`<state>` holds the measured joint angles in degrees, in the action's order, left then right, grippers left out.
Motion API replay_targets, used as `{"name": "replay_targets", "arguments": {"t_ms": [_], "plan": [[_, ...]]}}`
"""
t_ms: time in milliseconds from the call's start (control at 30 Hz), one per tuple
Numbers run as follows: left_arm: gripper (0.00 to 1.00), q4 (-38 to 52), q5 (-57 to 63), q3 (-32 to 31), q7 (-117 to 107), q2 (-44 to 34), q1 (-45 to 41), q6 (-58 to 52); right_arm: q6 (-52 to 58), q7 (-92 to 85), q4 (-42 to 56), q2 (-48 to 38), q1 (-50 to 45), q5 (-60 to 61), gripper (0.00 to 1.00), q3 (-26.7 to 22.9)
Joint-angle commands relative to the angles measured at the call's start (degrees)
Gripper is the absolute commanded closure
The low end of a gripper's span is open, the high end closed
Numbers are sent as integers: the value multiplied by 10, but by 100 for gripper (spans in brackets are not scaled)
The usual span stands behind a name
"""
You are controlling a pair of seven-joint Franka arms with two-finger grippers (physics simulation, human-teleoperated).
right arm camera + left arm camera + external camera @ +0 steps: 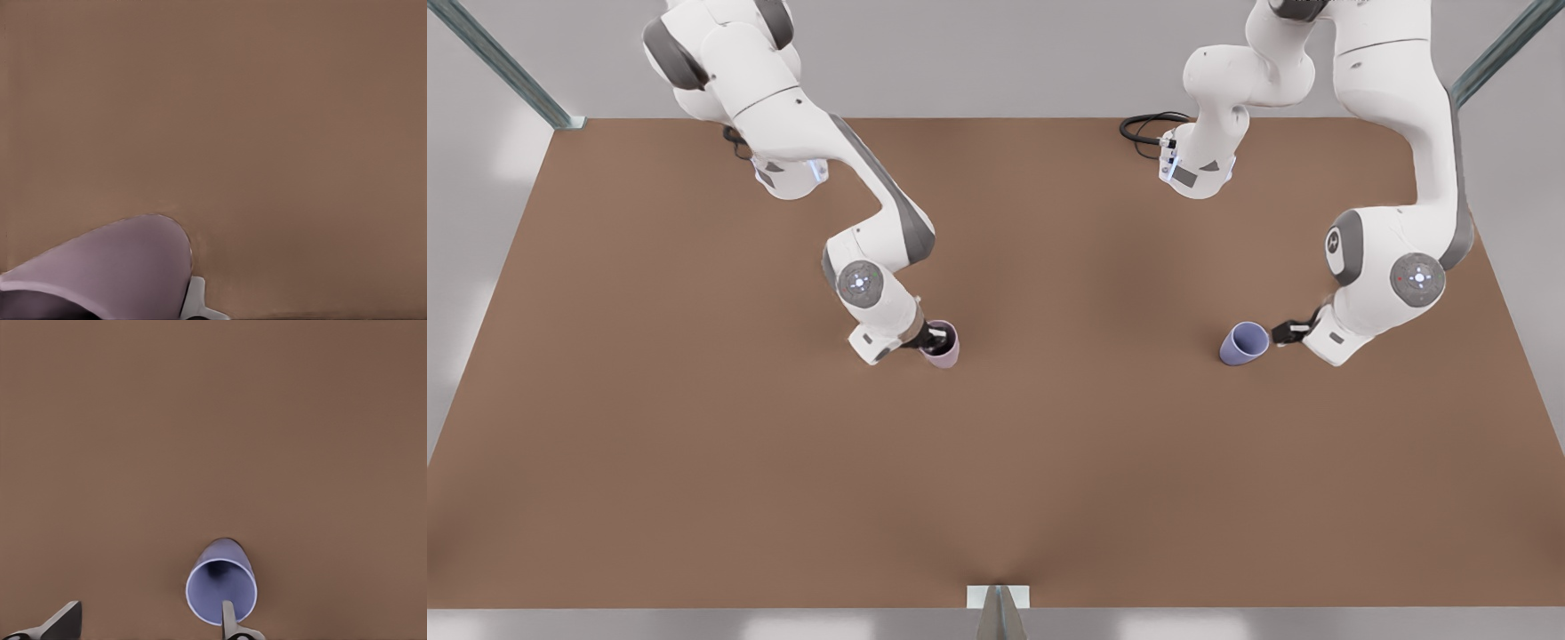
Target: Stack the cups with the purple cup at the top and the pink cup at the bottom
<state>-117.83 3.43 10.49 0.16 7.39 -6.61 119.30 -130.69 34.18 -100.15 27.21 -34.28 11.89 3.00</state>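
Table [996, 462]: brown top, its near edge closest to the front camera; both cups stand on it, well apart.
Pink cup [943, 345]: left of centre in the front view, upright or nearly so, mouth up. In the right wrist view its mauve wall [113, 267] is very close to the lens.
Right gripper [932, 339]: on the arm at the front view's left, reaching in low from the cup's left side. Dark fingers sit at the cup's rim, one seemingly inside the mouth. One pale fingertip [195, 300] shows against the outer wall in the right wrist view. Fingers look closed on the rim, though whether they pinch it firmly I cannot tell for sure.
Purple cup [1244, 343]: right of centre in the front view, upright, mouth up. In the left wrist view [221, 581] the open mouth and pale blue inside face the camera.
Left gripper [1291, 332]: on the arm at the front view's right, just beside the cup's rim. Fingers spread wide; one fingertip [228, 620] lies at the cup's rim, the other [63, 621] stands well off to the side over bare table. It grips nothing.
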Motion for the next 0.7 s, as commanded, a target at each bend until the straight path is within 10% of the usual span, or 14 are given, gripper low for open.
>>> {"name": "replay_targets", "arguments": {"t_ms": [0, 367, 467, 667], "plan": [[0, -4, -20, 3, 0, 1, -1, 7, 3, 25, 15, 10, -10, -7, 79, 0], [0, -91, -73, 16, 1, 32, 8, 102, -1, 223, 239, 221, -139, -13, 79, -7], [0, -93, -77, 16, 1, 48, 11, 110, -6, 223, 239, 223, -139, -13, 29, -7], [0, -93, -78, 16, 1, 66, 14, 110, -9, 223, 242, 226, -139, -13, 25, -8]]}}
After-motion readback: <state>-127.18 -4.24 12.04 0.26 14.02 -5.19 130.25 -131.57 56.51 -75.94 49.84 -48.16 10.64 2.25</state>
